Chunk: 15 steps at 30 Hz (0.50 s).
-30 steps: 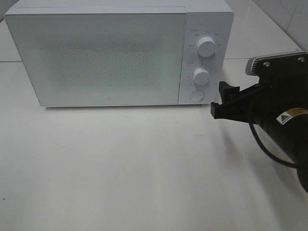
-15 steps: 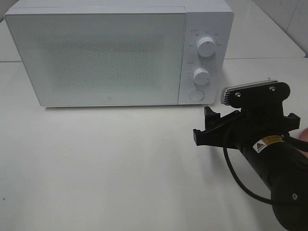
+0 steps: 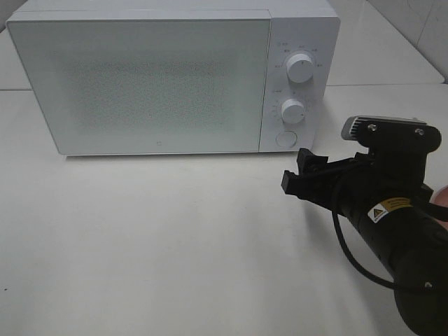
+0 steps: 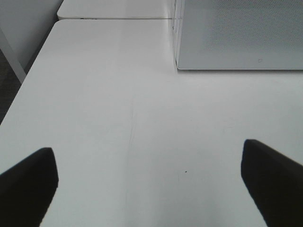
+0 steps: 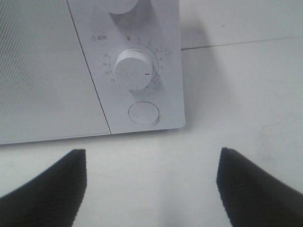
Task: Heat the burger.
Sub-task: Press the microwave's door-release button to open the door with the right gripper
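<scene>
The burger is out of view in every frame. The white microwave (image 3: 154,77) stands at the back of the table with its door closed. My right gripper (image 3: 297,171) hovers open and empty a little in front of the microwave's control panel, near its right front corner. The right wrist view shows the gripper (image 5: 151,189) facing the round door button (image 5: 144,113) and the lower knob (image 5: 132,69). My left gripper (image 4: 151,189) is wide open with nothing in it over bare table, left of the microwave (image 4: 236,33); it does not appear in the exterior high view.
The panel carries an upper knob (image 3: 299,67), a lower knob (image 3: 292,110) and the round button (image 3: 285,138). A sliver of something pink (image 3: 442,201) shows at the right edge behind my right arm. White table (image 3: 154,238) stretches in front of the microwave.
My right gripper has come down and to the left from beside the control panel, then edged slightly back toward it. Its jaws stayed open. The microwave door is unchanged.
</scene>
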Available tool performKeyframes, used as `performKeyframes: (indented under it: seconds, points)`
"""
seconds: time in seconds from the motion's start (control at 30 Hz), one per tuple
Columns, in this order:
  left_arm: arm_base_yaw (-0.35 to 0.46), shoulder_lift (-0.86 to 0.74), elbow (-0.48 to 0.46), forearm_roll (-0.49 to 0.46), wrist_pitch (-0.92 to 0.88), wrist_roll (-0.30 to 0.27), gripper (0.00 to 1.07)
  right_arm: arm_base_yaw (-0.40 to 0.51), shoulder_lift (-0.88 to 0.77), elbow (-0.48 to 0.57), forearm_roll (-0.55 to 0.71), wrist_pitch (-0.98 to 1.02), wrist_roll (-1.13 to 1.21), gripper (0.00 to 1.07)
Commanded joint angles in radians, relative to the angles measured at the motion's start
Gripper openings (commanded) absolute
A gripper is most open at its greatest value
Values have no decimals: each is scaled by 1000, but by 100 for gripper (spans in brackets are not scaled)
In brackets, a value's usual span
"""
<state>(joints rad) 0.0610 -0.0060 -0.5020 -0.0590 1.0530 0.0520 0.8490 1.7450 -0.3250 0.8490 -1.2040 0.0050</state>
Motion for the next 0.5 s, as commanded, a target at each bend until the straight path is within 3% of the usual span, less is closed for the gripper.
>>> performKeyframes:
  seconds: [0.03,0.37,0.5]
  points:
    - [-2,-25,4,-6,-15,0,100,4,0,-4,1,-90,186,74]
    - [-2,-25,4,-6,-15,0,100,4,0,-4,-1,-59,725,65]
    - [-2,-25,4,-6,-15,0,100,4,0,-4,-2,-43,1007,52]
